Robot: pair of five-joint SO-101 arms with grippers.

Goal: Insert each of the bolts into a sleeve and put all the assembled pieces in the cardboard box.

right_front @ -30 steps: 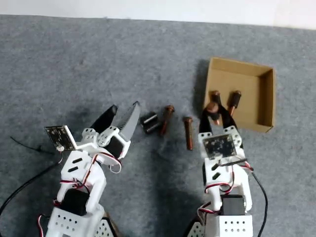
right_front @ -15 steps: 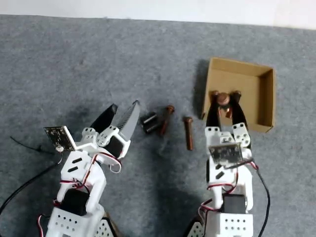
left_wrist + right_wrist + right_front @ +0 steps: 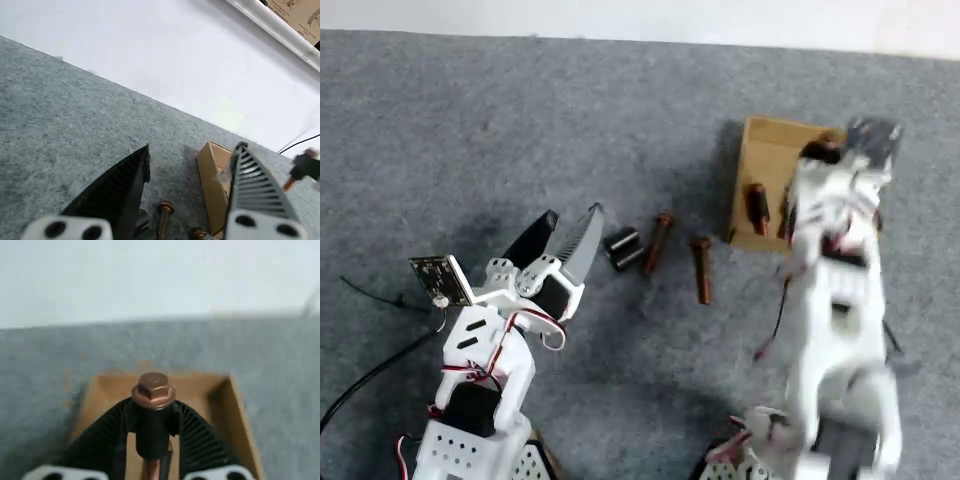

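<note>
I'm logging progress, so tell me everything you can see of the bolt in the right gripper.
The bolt has a copper-coloured hex flange head, a black sleeve round its shank, and bare shank beyond. The right gripper clamps it by the sleeve between black fingers, head outward, over the cardboard box.

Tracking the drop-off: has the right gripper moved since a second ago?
Yes. The right gripper, shut on a bolt, went forward, from the near edge of the box to over it.

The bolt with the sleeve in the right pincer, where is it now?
In the right wrist view, the sleeved bolt sits clamped in the right pincer, over the open cardboard box at the table's right side.
</note>
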